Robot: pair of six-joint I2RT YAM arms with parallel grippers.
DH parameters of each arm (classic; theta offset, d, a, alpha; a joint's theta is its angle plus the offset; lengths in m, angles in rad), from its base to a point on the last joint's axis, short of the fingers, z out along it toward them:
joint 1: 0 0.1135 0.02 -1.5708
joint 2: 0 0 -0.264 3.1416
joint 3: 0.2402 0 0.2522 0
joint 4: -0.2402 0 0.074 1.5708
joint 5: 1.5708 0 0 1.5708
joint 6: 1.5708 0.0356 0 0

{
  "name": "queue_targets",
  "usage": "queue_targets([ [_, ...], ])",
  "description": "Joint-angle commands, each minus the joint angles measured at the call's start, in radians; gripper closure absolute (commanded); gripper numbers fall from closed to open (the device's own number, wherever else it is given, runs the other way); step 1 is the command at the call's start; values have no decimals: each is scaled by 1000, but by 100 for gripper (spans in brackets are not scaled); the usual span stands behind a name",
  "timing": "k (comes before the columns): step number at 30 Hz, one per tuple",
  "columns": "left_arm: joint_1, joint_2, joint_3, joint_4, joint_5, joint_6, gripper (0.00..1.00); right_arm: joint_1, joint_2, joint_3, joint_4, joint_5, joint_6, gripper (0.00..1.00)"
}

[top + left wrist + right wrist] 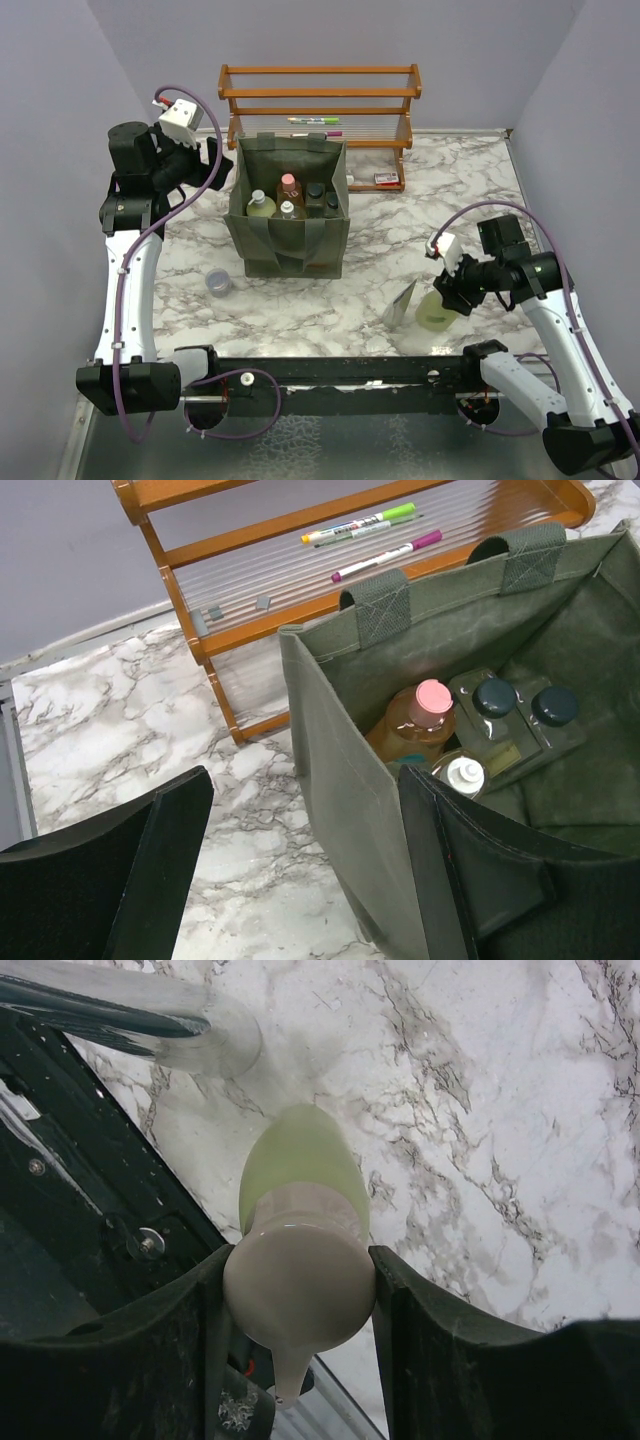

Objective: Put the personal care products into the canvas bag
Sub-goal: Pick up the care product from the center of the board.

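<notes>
Marble tabletop [400, 220]: right gripper [297, 1292] clamps pale green bottle [300, 1175] (near front edge).

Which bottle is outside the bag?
The pale green pump bottle, held by the right gripper; every other bottle stands inside the canvas bag.

- surface [460, 190]: white marble pattern with grey veining
- canvas bag [285, 245]: plain olive green, with strap handles in the same shade
- orange bottle [415, 730]: translucent orange body, pink cap
- clear bottles [495, 698]: black caps
- pale green pump bottle [300, 1160]: pale green body, cream-white top
- pouch [401, 303]: grey
- rack [320, 93]: orange-brown wood
- marker pens [385, 555]: white barrels, one tipped green, one tipped pink
- cup [218, 283]: lavender
- right end effector [298, 1265]: black fingers
</notes>
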Motion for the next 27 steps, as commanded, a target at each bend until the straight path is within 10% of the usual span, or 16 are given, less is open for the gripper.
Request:
queue_targets([
  [1, -3, -25, -11, 36, -17, 12, 22, -4, 12, 11, 43, -40, 4, 49],
  [10, -3, -23, -20, 43, -15, 15, 22, -4, 18, 5, 54, -60, 2, 54],
  [27, -4, -41, -32, 52, -5, 18, 22, -4, 91, 193, 164, -47, 50, 98],
])
